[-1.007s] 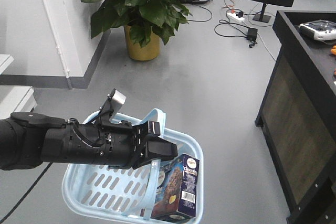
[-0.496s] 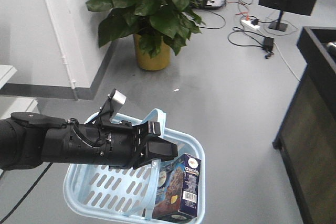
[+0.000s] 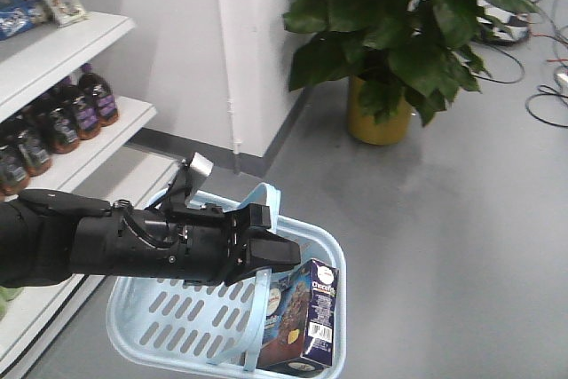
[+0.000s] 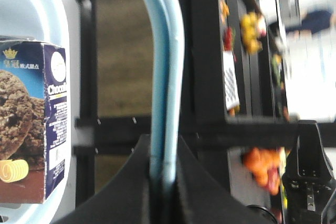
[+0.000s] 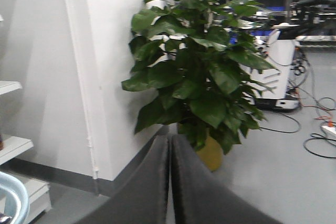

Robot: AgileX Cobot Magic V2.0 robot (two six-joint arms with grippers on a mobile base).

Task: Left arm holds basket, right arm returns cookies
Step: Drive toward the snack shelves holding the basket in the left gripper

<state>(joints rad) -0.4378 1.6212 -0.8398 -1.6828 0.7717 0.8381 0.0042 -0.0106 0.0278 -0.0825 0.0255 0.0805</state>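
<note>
Left hand [image 3: 282,255] is clamped on the handles [image 4: 167,77] of the basket [image 3: 169,317], and the right hand [image 5: 169,182] is pinched closed, empty. Best bet: hold it level so the cookies [image 3: 306,312] don't tip.

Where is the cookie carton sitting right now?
In the front view the cookies stand inside the basket, at its right end, just below and right of the left gripper pinching the strap handles.
</note>
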